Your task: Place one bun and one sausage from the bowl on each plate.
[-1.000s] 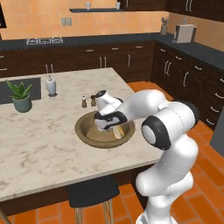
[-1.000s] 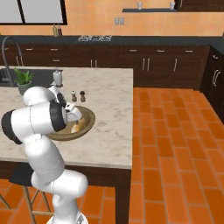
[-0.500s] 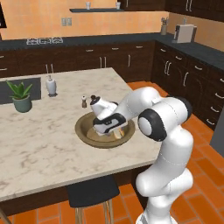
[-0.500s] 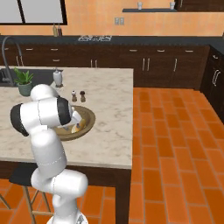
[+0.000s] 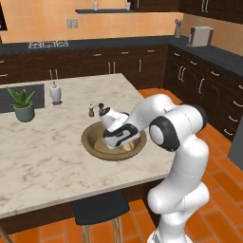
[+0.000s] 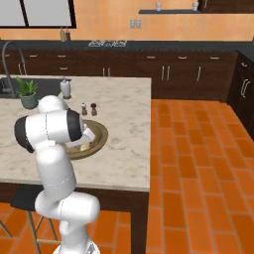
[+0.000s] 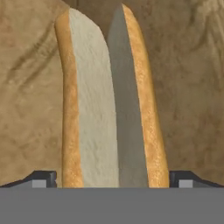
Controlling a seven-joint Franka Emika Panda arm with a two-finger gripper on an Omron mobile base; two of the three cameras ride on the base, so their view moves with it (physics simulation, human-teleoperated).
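One bun: we see a split bun (image 7: 109, 100), crust orange, cut faces pale, lying on the brown floor of the bowl (image 7: 192, 87) and running lengthwise between the two finger tips (image 7: 41, 178).
Gripper: we find the gripper (image 5: 119, 141) lowered into the bowl (image 5: 92, 142), its fingers spread wide, one tip on either side of the bun; we cannot tell whether they touch the crust.
Bowl: it sits on the marble island (image 5: 52, 142), near the edge closest to the robot.
Shakers: we note two small shakers (image 5: 95, 110) just beyond the bowl's far rim.
Plant: a potted plant (image 5: 22, 104) stands well apart from the bowl, to its far left.
Bottle: a white bottle (image 5: 55, 92) stands beyond the bowl, right of the plant.
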